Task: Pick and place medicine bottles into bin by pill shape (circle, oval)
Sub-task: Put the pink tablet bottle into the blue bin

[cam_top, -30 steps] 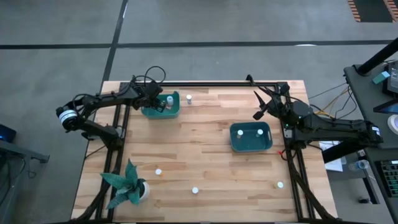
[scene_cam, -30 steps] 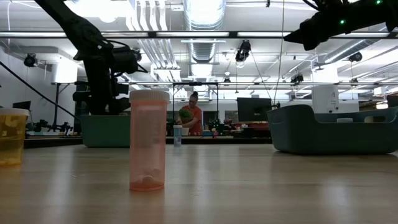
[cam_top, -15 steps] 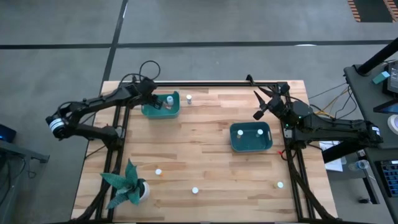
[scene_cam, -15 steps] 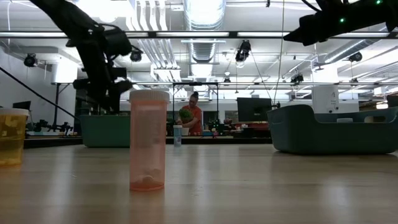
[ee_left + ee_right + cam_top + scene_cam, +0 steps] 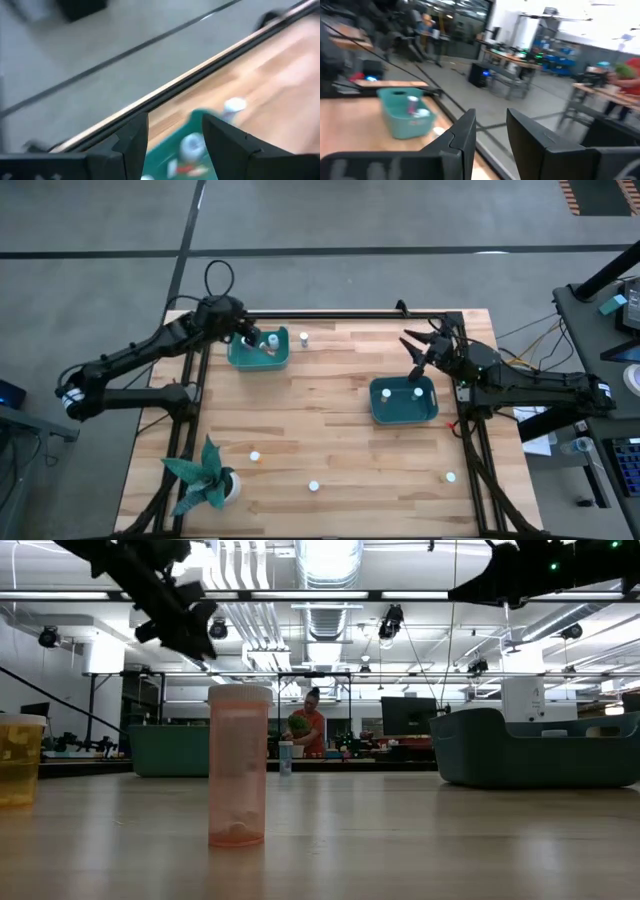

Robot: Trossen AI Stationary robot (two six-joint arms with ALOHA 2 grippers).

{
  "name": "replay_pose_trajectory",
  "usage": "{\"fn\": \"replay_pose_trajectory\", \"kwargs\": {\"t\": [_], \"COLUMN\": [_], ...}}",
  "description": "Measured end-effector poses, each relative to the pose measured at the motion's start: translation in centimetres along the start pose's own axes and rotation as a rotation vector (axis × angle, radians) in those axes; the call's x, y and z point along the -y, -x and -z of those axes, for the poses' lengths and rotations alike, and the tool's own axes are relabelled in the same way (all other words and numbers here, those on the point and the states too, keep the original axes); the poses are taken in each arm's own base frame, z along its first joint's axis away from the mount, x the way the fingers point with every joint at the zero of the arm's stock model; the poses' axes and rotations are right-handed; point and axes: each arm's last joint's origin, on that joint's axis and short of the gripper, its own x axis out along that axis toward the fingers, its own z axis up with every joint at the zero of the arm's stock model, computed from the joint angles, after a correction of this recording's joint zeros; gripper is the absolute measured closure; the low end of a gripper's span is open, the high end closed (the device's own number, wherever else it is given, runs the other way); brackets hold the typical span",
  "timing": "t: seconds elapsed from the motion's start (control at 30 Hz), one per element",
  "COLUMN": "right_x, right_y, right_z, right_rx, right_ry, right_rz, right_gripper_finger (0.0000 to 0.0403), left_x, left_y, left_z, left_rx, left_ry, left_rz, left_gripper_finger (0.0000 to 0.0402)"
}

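Observation:
Small white-capped medicine bottles show in the high view. A few are in the far-left teal tray (image 5: 260,352), two (image 5: 386,392) in the right teal tray (image 5: 404,402), one (image 5: 303,336) on the table beside the left tray, and three near the front edge (image 5: 255,456) (image 5: 313,486) (image 5: 449,476). In the low view the nearest bottle (image 5: 238,765) is see-through orange and stands upright. My left gripper (image 5: 249,334) is open and empty, raised above the left tray's far-left corner, and also shows in its wrist view (image 5: 175,135). My right gripper (image 5: 412,352) is open and empty, high above the right tray's far edge.
A teal paper plant in a white pot (image 5: 205,478) stands at the near-left corner. A black frame rail (image 5: 340,314) runs along the table's far edge. A yellow see-through bottle (image 5: 20,760) shows at the low view's left. A person (image 5: 310,720) stands in the room far behind.
My left gripper has risen out of the left teal tray and drawn back toward the table's far-left corner, tipping as the arm stretched out. My right gripper has turned slightly in place above the right tray. The bottles have stayed put.

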Motion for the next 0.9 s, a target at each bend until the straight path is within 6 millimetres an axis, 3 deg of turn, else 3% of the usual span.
{"fn": "replay_pose_trajectory", "kwargs": {"t": [0.37,0.63,0.9], "right_x": [-1.1,-2.8,-5.0], "right_y": [0.3,0.6,-0.3], "right_z": [-0.6,-1.6,-2.0], "right_rx": [0.075,0.168,0.194], "right_ry": [-0.156,-0.227,-0.265], "right_rz": [-0.225,-0.371,-0.444], "right_gripper_finger": [0.0303,0.0303,0.0303], "left_x": [3.1,5.4,6.7], "left_y": [3.0,4.2,4.4], "left_z": [-1.2,-0.7,0.1], "left_rx": [0.173,0.228,0.304], "left_ry": [-0.048,-0.22,-0.316], "left_rz": [0.396,0.518,0.575], "left_gripper_finger": [0.0232,0.0232,0.0232]}}
